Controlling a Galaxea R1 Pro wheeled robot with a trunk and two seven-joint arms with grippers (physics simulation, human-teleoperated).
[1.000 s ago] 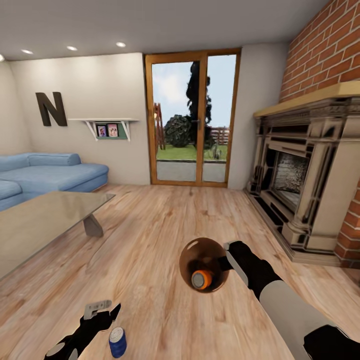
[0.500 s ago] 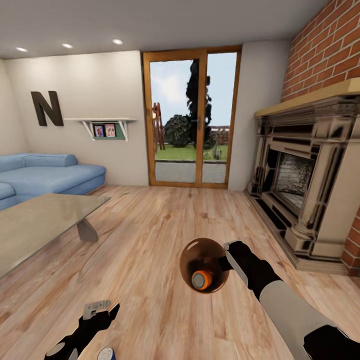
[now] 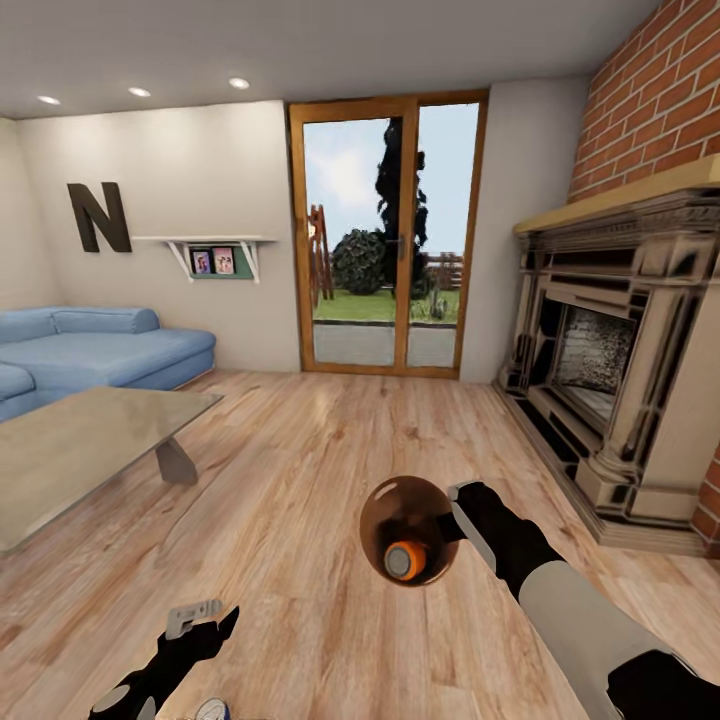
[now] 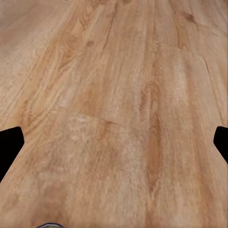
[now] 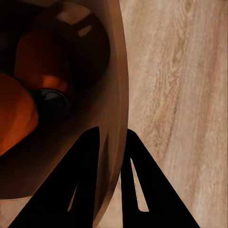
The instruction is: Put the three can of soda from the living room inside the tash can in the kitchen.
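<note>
Copper-brown inside of the tash can (image 3: pixel 405 525) faces the head camera; the bin is held off the wood floor (image 3: pixel 300 480) by the right gripper (image 3: pixel 458 520), its two fingers pinched over the rim. One orange can (image 3: pixel 403 560) lies inside, grey top toward the lens. The left gripper (image 3: pixel 205 622) hangs low over the floor with nothing between its fingers, which look spread. Just beside it, at the bottom frame edge, the grey top and blue rim of the blue can (image 3: pixel 211 711) stand on the floor. Glass coffee table (image 3: pixel 90 440), blue sofa (image 3: pixel 100 350), brick fireplace (image 3: pixel 610 390), and a dark letter "N" (image 3: pixel 98 216) on the wall; no other writing readable, and the shelf pictures are too small to tell.

Left wrist: bare floor planks, dark fingertips (image 4: pixel 9 142) far apart at both sides, so the claw is wide open and empty. A sliver of the blue can (image 4: pixel 50 225) shows at the frame edge.

Right wrist: the fingers (image 5: pixel 83 180) are closed across the thin wall of the bin (image 5: pixel 116 95); orange cans (image 5: pixel 42 61) lie inside, two by the look of it.

Judgement: the blue can is light, stiff and smooth-sided, likely slippery. Take it across the middle of its side wall. No label legible.
</note>
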